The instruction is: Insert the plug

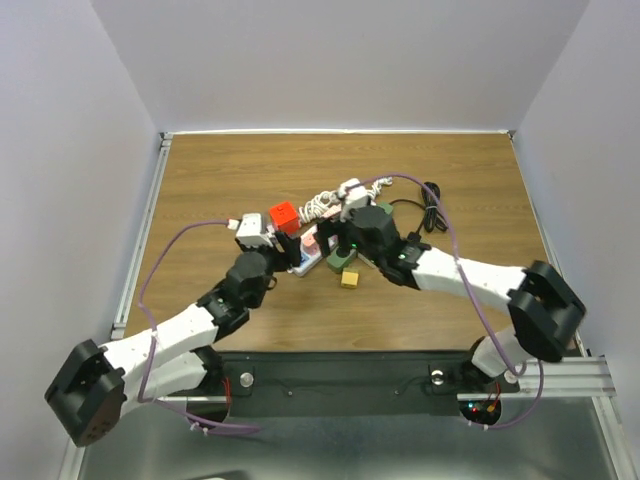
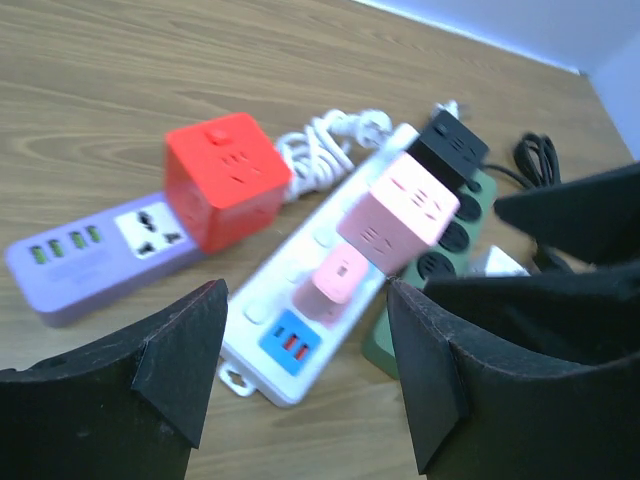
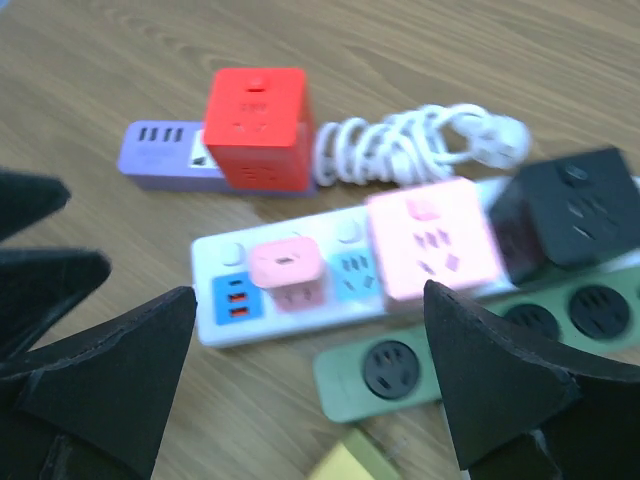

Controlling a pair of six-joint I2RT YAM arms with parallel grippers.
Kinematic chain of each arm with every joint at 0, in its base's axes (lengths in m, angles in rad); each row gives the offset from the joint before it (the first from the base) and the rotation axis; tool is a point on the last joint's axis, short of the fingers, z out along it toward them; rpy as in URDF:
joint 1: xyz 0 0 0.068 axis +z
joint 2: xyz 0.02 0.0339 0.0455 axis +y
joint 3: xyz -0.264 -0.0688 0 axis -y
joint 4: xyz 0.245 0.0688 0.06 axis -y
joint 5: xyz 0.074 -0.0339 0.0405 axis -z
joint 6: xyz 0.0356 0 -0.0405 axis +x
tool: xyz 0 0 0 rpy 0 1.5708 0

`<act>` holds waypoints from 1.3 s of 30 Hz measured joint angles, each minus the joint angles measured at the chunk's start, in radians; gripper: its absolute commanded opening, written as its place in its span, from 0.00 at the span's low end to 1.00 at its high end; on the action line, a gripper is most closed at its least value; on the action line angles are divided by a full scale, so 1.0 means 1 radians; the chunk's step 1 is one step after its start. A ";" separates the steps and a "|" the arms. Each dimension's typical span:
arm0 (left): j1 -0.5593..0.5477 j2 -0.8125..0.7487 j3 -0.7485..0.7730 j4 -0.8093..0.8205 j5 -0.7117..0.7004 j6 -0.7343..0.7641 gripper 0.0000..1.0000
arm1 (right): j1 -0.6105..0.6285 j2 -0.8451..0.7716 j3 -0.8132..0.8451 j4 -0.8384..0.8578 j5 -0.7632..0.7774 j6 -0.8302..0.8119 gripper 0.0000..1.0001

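Observation:
A small pink plug (image 3: 287, 272) (image 2: 340, 278) stands in a socket of the white power strip (image 3: 215, 255) (image 2: 252, 310) (image 1: 307, 262), beside the strip's blue USB panel. My right gripper (image 3: 310, 295) (image 1: 337, 246) hovers just above and in front of the plug, open wide, with nothing between its fingers. From the other side my left gripper (image 2: 305, 300) (image 1: 290, 250) hangs over the strip's USB end, also open and holding nothing. A larger pink cube adapter (image 3: 430, 238) (image 2: 405, 212) sits further along the same strip.
A red cube (image 1: 283, 216) sits on a purple strip (image 3: 155, 150). A black cube (image 3: 570, 210) sits on the white strip, with a green strip (image 3: 400, 370) lying against the white one. A coiled white cable (image 3: 420, 145), a yellow block (image 1: 349, 279) and a black cord (image 1: 432, 205) lie close by.

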 measured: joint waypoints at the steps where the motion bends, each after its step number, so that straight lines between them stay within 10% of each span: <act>1: -0.024 0.011 0.000 0.010 -0.013 0.005 0.76 | -0.011 -0.029 -0.027 0.008 0.008 0.008 1.00; 14: -0.413 0.541 0.148 0.107 -0.122 0.002 0.80 | -0.218 -0.381 -0.416 0.098 0.083 0.160 1.00; 39: -0.405 0.847 0.359 0.117 -0.104 -0.086 0.80 | -0.227 -0.425 -0.468 0.130 0.099 0.186 1.00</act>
